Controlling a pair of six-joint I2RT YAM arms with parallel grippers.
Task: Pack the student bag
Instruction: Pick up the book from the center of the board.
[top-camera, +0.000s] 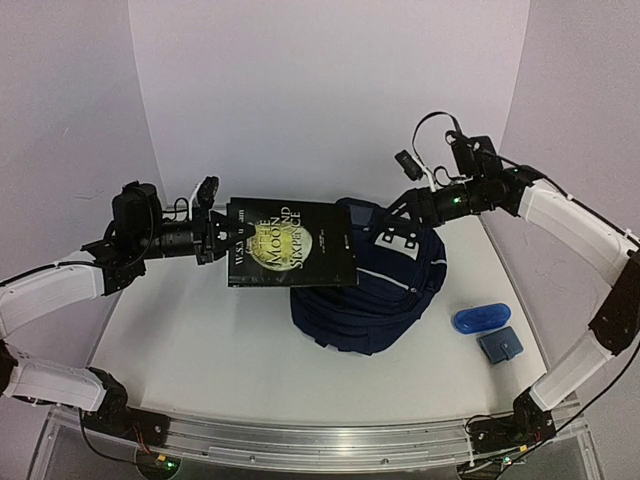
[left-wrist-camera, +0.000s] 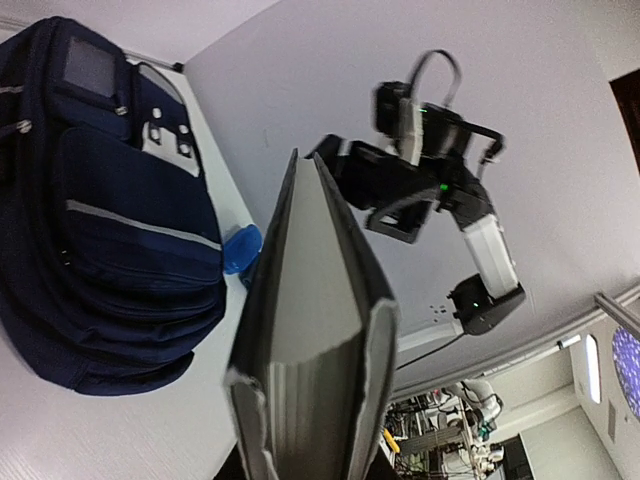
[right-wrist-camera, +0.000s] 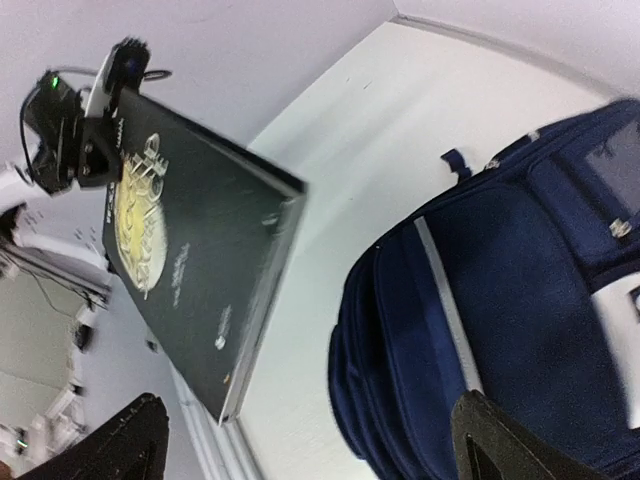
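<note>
The student bag (top-camera: 375, 295), navy with white stripes and a white dotted patch, lies on the table right of centre. It also shows in the left wrist view (left-wrist-camera: 110, 220) and the right wrist view (right-wrist-camera: 500, 300). My left gripper (top-camera: 215, 238) is shut on the top edge of a dark book (top-camera: 290, 245) with a yellow moon on its cover, holding it in the air left of the bag. The book fills the left wrist view (left-wrist-camera: 310, 330) between the left gripper's (left-wrist-camera: 310, 425) jaws. My right gripper (top-camera: 400, 215) hovers over the bag's far side, open and empty (right-wrist-camera: 310, 450).
A small blue pouch (top-camera: 480, 317) and a small blue-grey square item (top-camera: 498, 344) lie on the table right of the bag. White walls enclose the back and sides. The metal rail with the arm bases (top-camera: 300, 445) runs along the near edge.
</note>
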